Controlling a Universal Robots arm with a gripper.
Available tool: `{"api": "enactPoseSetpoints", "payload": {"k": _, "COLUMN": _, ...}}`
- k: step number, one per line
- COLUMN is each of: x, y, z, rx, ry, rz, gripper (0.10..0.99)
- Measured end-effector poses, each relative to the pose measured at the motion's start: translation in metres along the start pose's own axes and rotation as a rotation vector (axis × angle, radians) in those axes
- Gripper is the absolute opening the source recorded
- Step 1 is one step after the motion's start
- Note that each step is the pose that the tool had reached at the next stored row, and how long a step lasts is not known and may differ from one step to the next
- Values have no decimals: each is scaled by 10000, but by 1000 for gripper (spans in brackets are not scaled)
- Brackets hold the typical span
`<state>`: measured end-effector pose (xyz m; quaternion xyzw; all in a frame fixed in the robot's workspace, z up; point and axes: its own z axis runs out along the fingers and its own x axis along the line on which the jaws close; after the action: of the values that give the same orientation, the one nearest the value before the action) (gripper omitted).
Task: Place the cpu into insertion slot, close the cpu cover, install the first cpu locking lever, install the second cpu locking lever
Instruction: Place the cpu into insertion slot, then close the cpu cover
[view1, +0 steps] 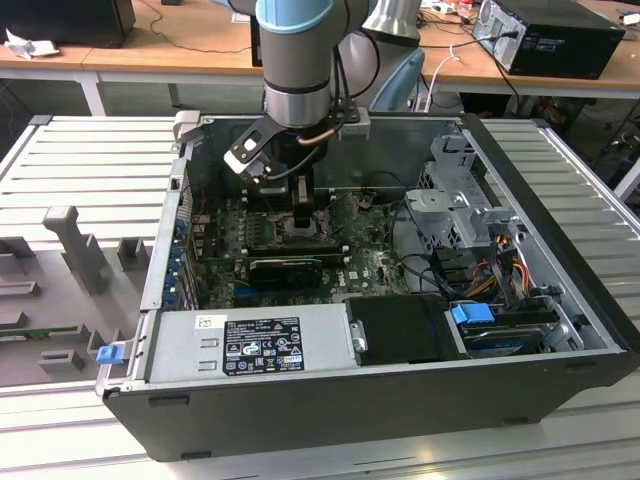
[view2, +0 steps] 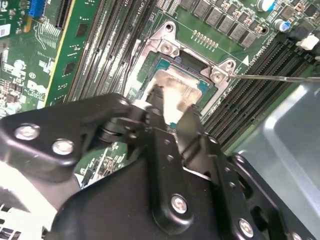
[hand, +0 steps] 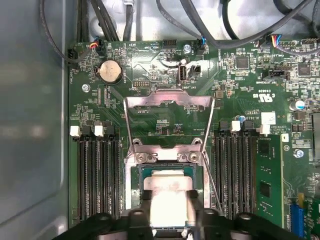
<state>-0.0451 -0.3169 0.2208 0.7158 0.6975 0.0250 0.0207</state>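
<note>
My gripper (view1: 300, 216) hangs low over the motherboard inside the open computer case. In both wrist views its two black fingers (view2: 190, 124) flank the cpu (view2: 172, 87), a pale silver square, and are still open, closing toward its opposite edges. The cpu (hand: 167, 197) sits level in or just above the insertion slot (hand: 129, 190), the black-framed socket between the memory slots; I cannot tell if it is fully seated. The cpu cover (hand: 167, 101), a thin silver frame, stands swung back away from the socket. A thin wire locking lever (view2: 280, 78) sticks out beside the socket, unlatched.
Long black memory slots (hand: 95, 175) run along both sides of the socket. The case holds a grey power supply (view1: 250, 345) at the front, a metal drive cage (view1: 460, 200) toward the exterior view's right, and loose cables (view1: 420, 260). Case walls close in all around.
</note>
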Motion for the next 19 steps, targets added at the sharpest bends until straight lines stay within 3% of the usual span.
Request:
{"api": "enactPoseSetpoints", "payload": {"k": 3, "x": 0, "y": 3, "z": -44, "rx": 2, "ry": -1, "rz": 0, "gripper": 161}}
{"api": "enactPoseSetpoints", "payload": {"k": 4, "x": 0, "y": 4, "z": -57, "rx": 2, "ry": 0, "rz": 0, "gripper": 161}}
{"api": "enactPoseSetpoints", "payload": {"k": 5, "x": 0, "y": 5, "z": -72, "rx": 2, "ry": -1, "rz": 0, "gripper": 106}}
{"api": "enactPoseSetpoints", "payload": {"k": 7, "x": 1, "y": 7, "z": -102, "rx": 3, "ry": -1, "rz": 0, "gripper": 106}}
{"api": "enactPoseSetpoints", "payload": {"k": 10, "x": 2, "y": 23, "z": -230, "rx": 11, "ry": 2, "rz": -1, "gripper": 106}}
{"api": "enactPoseSetpoints", "payload": {"k": 15, "x": -15, "y": 102, "z": -227, "rx": 18, "ry": 14, "rz": 2, "gripper": 106}}
{"api": "enactPoseSetpoints", "payload": {"k": 19, "x": -15, "y": 108, "z": -254, "rx": 17, "ry": 16, "rz": 2, "gripper": 106}}
